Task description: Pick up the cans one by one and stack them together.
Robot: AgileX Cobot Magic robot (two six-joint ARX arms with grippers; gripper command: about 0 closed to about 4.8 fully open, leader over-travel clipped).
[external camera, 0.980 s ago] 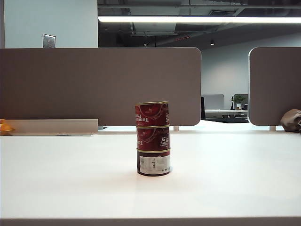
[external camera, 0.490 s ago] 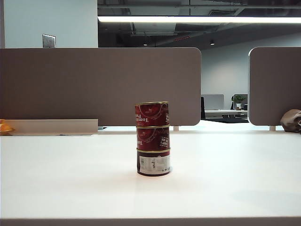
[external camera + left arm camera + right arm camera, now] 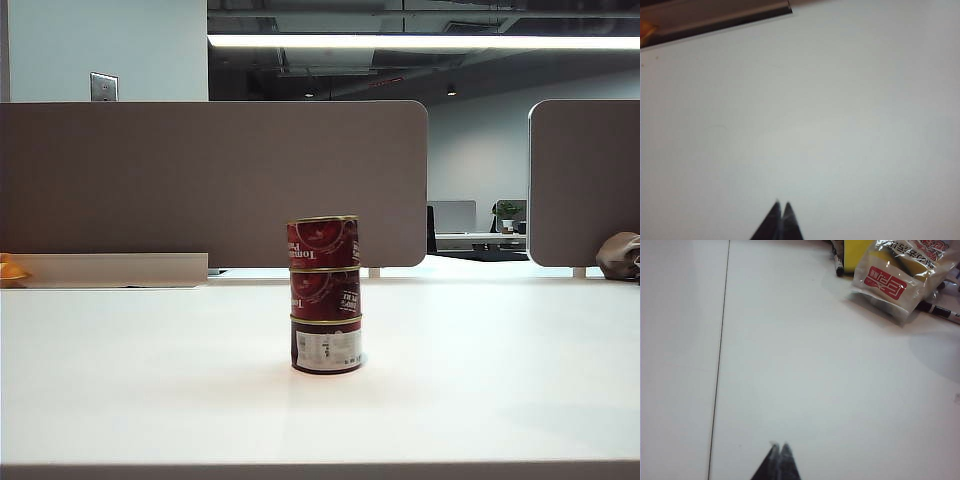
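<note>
Your left gripper (image 3: 781,205) is fully closed: both dark fingertips meet in a point, nothing between them. It hangs over bare white table (image 3: 840,125), touching nothing that you can see. Only the tips show in the left wrist view, so you can't read the arm's pose beyond the fingers pointing out over the tabletop. Past them, at the far edge of the table, you get a grey ledge (image 3: 715,17) with an orange bit (image 3: 645,30) at its end.

Your right gripper (image 3: 779,446) is the same: tips pinched together, empty, above bare table, no contact visible. A thin dark seam line (image 3: 720,365) runs along the tabletop beside it. Well away from the tips lies a clear plastic bag (image 3: 900,277) with a red label, a yellow item (image 3: 860,252) behind it, and black markers (image 3: 940,311) next to it.

Neither arm shows in the exterior view, so both sit outside that frame.

The cans (image 3: 325,295) are stacked three high, upright, near the middle of the table in the exterior view. The bottom can (image 3: 327,346) shows the white label panel facing the camera; the middle can (image 3: 325,293) and top can (image 3: 323,242) show the dark red label with white lettering. Gold rims line up; the stack looks straight. Neither wrist camera has the stack in frame.

Behind the table you have grey partition panels (image 3: 210,180).
</note>
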